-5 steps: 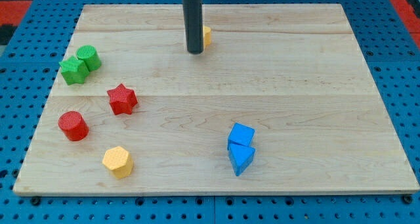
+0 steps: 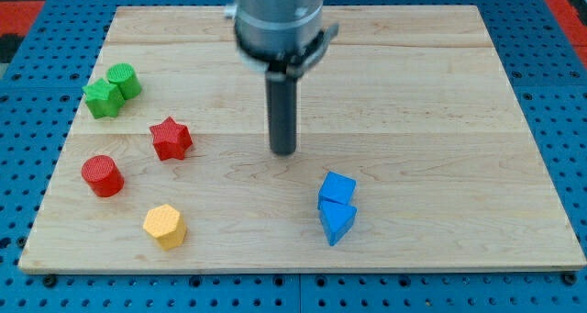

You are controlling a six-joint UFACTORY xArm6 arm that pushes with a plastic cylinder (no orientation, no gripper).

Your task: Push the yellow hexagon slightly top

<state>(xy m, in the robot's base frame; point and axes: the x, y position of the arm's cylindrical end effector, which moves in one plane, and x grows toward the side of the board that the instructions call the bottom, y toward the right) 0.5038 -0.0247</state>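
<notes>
The yellow hexagon point(image 2: 165, 225) lies near the view's bottom left of the wooden board point(image 2: 440, 120). My tip point(image 2: 283, 151) stands near the board's middle, well to the right of and above the hexagon, apart from it. It touches no block. The red star point(image 2: 171, 138) lies to the tip's left and the blue cube point(image 2: 338, 188) below and to its right.
A red cylinder point(image 2: 102, 175) lies just above-left of the hexagon. A green star point(image 2: 102, 98) and green cylinder point(image 2: 123, 79) sit at the view's left. A blue triangle point(image 2: 337, 222) touches the blue cube from below. The arm's grey body point(image 2: 278, 19) hides the board's top middle.
My tip has moved from the view's top down toward the board's middle. The small yellow block seen beside the rod before is now hidden behind the arm. No block has visibly moved.
</notes>
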